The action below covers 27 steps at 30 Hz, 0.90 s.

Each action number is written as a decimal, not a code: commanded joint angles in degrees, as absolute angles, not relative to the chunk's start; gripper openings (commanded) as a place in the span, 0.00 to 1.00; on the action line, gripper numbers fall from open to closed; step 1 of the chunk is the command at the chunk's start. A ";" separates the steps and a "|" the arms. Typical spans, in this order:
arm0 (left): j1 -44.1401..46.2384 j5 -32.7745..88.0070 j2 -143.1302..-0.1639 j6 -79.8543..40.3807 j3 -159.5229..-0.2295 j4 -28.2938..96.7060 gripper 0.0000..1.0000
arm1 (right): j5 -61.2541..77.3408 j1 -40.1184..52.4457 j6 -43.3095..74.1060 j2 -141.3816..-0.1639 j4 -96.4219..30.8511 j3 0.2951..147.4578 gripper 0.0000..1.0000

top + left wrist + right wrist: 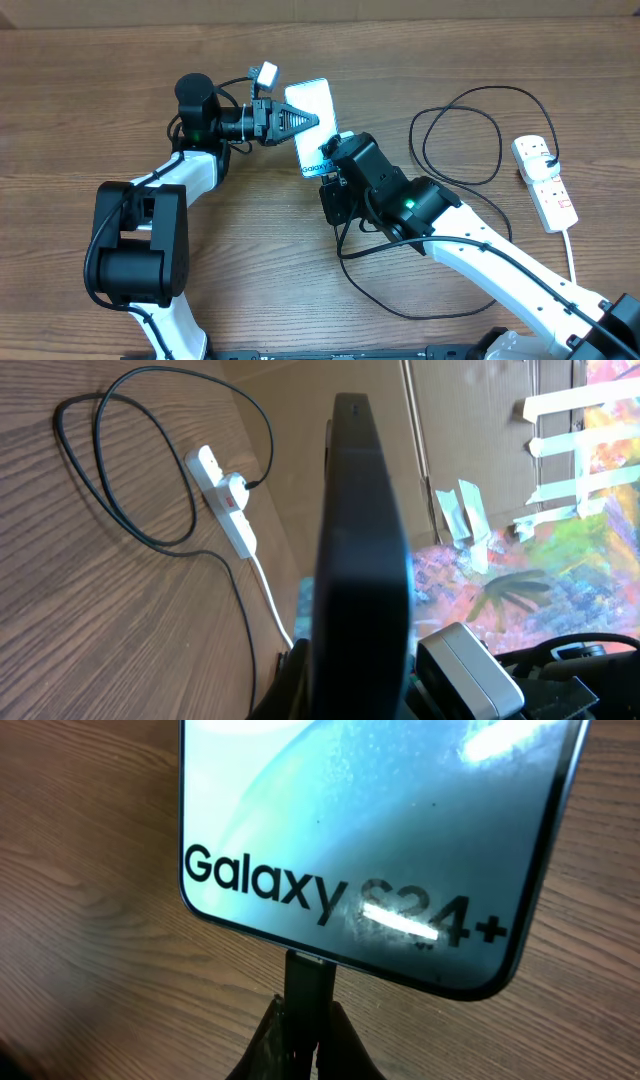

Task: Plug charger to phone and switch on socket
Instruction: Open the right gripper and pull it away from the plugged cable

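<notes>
Two pinches: my left claw [303, 120] grips the phone [313, 97]; my right claw [305, 1025] squeezes the charger plug [308, 978] at its six-o'clock edge.

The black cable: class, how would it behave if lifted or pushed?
Probably floppy: the cable lies in loose loops on the table. Likely light, being thin. Pushed, it would probably slide and reshape rather than roll; lifted, it may tug, since one end meets the strip.
</notes>
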State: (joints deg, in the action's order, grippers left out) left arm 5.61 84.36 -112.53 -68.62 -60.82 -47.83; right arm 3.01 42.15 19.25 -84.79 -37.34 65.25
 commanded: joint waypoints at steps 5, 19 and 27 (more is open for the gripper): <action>8.29 90.52 -111.96 -68.14 -61.17 -47.86 0.04 | 0.45 41.98 18.00 -84.88 -34.57 71.53 0.04; 8.27 90.52 -111.96 -68.12 -61.17 -47.88 0.04 | 0.05 41.82 18.52 -84.86 -41.34 72.99 0.05; 8.40 86.67 -111.96 -68.16 -61.17 -47.86 0.04 | 0.05 41.76 20.88 -82.85 -50.28 74.83 0.44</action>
State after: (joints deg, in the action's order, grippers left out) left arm 7.92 86.35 -112.53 -68.79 -61.21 -47.66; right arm 1.87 42.09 20.16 -85.56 -49.34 71.13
